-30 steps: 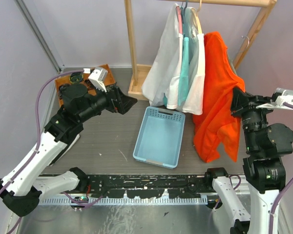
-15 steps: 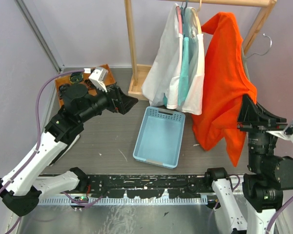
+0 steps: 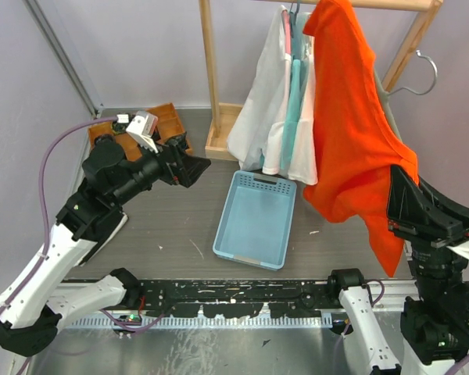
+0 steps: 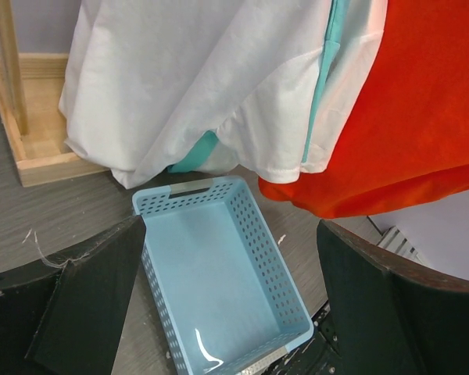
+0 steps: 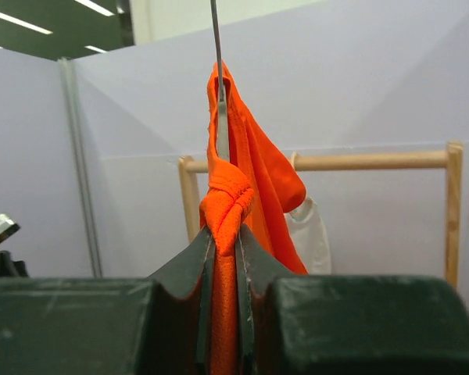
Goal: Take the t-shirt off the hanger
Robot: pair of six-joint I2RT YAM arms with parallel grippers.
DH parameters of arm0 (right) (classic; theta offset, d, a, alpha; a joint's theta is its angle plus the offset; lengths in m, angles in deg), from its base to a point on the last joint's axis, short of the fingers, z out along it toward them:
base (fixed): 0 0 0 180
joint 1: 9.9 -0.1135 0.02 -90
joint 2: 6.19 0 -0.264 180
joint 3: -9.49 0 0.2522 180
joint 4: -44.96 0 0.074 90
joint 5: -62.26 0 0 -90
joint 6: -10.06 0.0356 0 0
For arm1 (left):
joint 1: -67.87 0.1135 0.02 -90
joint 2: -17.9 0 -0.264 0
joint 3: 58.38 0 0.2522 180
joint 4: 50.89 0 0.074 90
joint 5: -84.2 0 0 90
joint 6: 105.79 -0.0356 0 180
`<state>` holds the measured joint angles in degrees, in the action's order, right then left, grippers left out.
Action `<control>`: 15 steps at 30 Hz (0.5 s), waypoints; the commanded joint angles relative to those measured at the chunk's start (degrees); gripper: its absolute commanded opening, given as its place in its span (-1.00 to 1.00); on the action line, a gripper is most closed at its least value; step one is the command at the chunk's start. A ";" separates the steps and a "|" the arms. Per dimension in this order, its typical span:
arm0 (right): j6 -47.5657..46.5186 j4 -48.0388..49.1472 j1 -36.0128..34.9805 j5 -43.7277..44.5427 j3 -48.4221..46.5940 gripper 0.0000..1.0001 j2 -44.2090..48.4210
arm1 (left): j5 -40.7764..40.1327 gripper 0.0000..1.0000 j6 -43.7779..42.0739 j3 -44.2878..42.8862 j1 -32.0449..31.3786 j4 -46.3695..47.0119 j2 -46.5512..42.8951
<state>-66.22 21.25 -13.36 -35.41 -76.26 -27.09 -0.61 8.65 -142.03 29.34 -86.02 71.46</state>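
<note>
The orange t-shirt (image 3: pixel 352 133) hangs stretched tall, its top up by the wooden rail (image 3: pixel 391 5). My right gripper (image 3: pixel 402 195) is shut on a bunched fold of it low on the right side. In the right wrist view the cloth (image 5: pixel 250 156) is pinched between the jaws of the right gripper (image 5: pixel 225 234), and the grey wire of the hanger (image 5: pixel 216 47) rises straight above. The hanger hook (image 3: pixel 424 66) sticks out right of the shirt, off the rail. My left gripper (image 3: pixel 191 166) stands open and empty left of the basket, as the left wrist view (image 4: pixel 230 226) also shows.
A light blue basket (image 3: pixel 264 183) sits empty on the table below the clothes, its floor (image 4: pixel 219 281) bare. White and teal garments (image 3: pixel 273 117) hang on the wooden rack (image 3: pixel 209 70). The rack's base (image 4: pixel 39 148) lies at the back, with a brown wooden box (image 3: pixel 168 121) behind the left arm.
My right arm has come up and toward the camera, dragging the orange t-shirt and hanger upward and rightward. The left arm drew back a little to the left, still open.
</note>
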 commanded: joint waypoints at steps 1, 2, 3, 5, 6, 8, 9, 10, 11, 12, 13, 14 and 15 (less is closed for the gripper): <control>1.72 4.51 0.12 -12.38 -5.99 -0.99 -4.13 | -1.31 0.96 -0.92 -0.20 -0.29 -2.56 -1.40; 2.04 4.00 0.12 -14.28 -6.70 -0.99 -4.98 | -1.44 0.96 -1.06 -0.14 -0.32 -2.81 -1.69; 2.40 3.70 0.12 -16.07 -7.24 -0.99 -5.70 | -1.61 0.96 -1.14 -0.14 -0.31 -2.99 -1.81; 3.34 3.92 0.12 -18.59 -7.79 -0.99 -6.60 | -1.84 0.96 -1.31 -0.18 -0.31 -3.26 -2.05; 3.70 4.21 0.12 -19.61 -7.82 -0.99 -6.88 | -1.92 0.96 -1.33 -0.28 -0.31 -3.48 -2.13; 4.55 4.79 0.12 -20.71 -7.97 -0.99 -7.26 | -2.01 0.96 -1.42 -0.40 -0.32 -3.69 -2.32; 4.83 4.75 0.12 -21.18 -8.06 -0.99 -7.64 | -1.95 0.96 -1.42 -0.36 -0.31 -3.76 -2.43; 4.91 4.76 0.11 -21.87 -8.07 -0.99 -8.04 | -1.92 0.96 -1.42 -0.42 -0.31 -3.81 -2.45; 5.14 4.74 0.12 -22.49 -8.00 -0.99 -8.42 | -1.89 0.96 -1.42 -0.42 -0.30 -3.92 -2.56; 5.42 4.65 0.12 -23.08 -7.79 -0.99 -8.90 | -1.93 0.96 -1.42 -0.33 -0.31 -4.05 -2.70; 5.56 4.47 0.12 -23.56 -7.55 -0.99 -9.37 | -1.98 0.96 -1.42 -0.34 -0.32 -4.20 -2.86; 5.66 4.38 0.15 -24.01 -7.03 -0.99 -9.77 | -2.07 0.96 -1.50 -0.27 -0.30 -4.42 -3.10; 5.71 4.40 0.13 -24.06 -6.38 -0.99 -10.11 | -2.15 0.96 -1.57 -0.31 -0.28 -4.54 -3.27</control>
<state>-62.36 21.73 -13.36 -56.63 -82.79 -35.12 -2.18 8.17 -142.03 29.30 -89.43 69.64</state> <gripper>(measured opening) 0.170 0.979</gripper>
